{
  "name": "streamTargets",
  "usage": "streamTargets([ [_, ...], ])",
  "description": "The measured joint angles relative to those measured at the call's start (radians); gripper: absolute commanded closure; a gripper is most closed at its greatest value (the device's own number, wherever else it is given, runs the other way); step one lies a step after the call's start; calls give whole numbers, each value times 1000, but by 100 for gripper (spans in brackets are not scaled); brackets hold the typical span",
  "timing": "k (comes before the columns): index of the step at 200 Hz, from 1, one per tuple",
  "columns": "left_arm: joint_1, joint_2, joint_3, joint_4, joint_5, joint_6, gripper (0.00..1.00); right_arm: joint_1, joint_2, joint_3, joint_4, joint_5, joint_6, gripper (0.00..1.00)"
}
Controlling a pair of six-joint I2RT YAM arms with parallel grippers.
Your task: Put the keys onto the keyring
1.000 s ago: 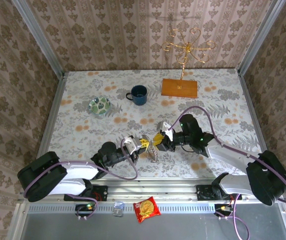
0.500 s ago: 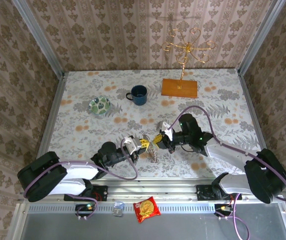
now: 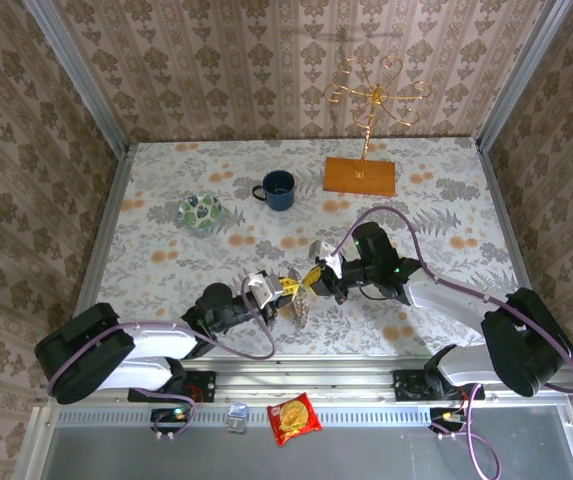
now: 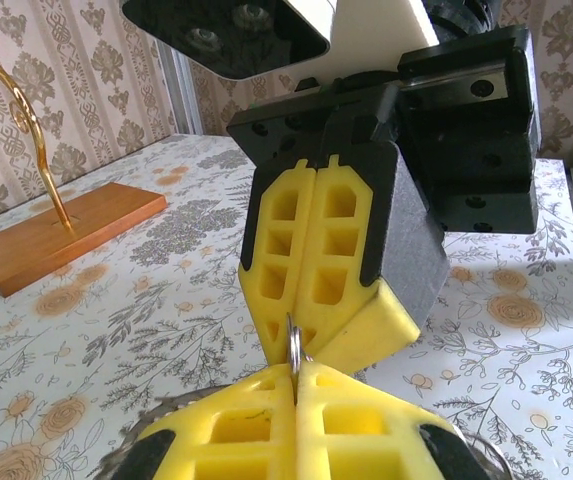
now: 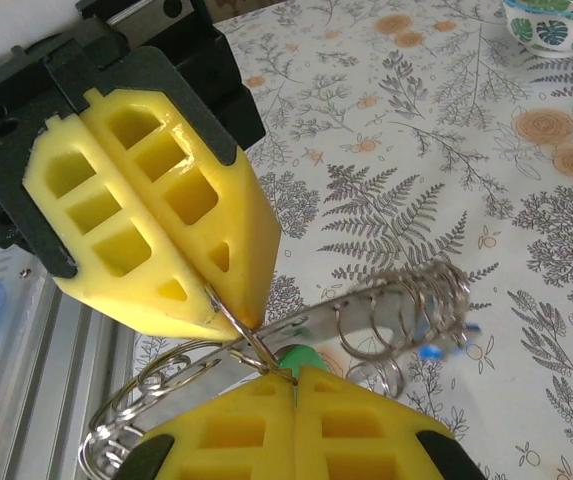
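Low over the near middle of the table, my two grippers meet tip to tip. My left gripper [image 3: 288, 290] [image 4: 295, 368] is shut on a thin wire loop of the keyring [image 3: 301, 312], which hangs below as a flat grey band [image 5: 311, 322] with coiled loops. My right gripper [image 3: 311, 279] [image 5: 294, 378] is shut, and the green key's head [image 5: 301, 357] pokes out just past its yellow fingertips, beside that same wire loop. A small blue key piece [image 5: 431, 352] hangs among the coils. The left gripper's fingers [image 5: 146, 230] show in the right wrist view, and the right gripper's fingers [image 4: 316, 250] in the left wrist view.
A blue mug [image 3: 278, 189] and a green-patterned dish [image 3: 199, 211] stand at the back left. A gold wire stand on a wooden base [image 3: 360, 175] is at the back right. A red snack packet [image 3: 294, 418] lies beyond the table's near rail.
My right gripper has closed and edged left toward the left gripper. The hanging keyring shifted slightly left with it. The left gripper stayed shut and still.
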Motion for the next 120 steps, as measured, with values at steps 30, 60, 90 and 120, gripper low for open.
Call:
streamTargets([
  [30, 0, 1, 0, 2, 3, 0, 100, 14, 5, 15, -31, -1, -31, 100],
  [60, 0, 1, 0, 2, 6, 0, 100, 16, 4, 18, -40, 8, -47, 77],
  [90, 0, 1, 0, 3, 6, 0, 100, 14, -28, 2, -25, 27, -49, 67],
  [120, 0, 1, 0, 3, 7, 0, 100, 10, -71, -47, 16, 29, -33, 66],
])
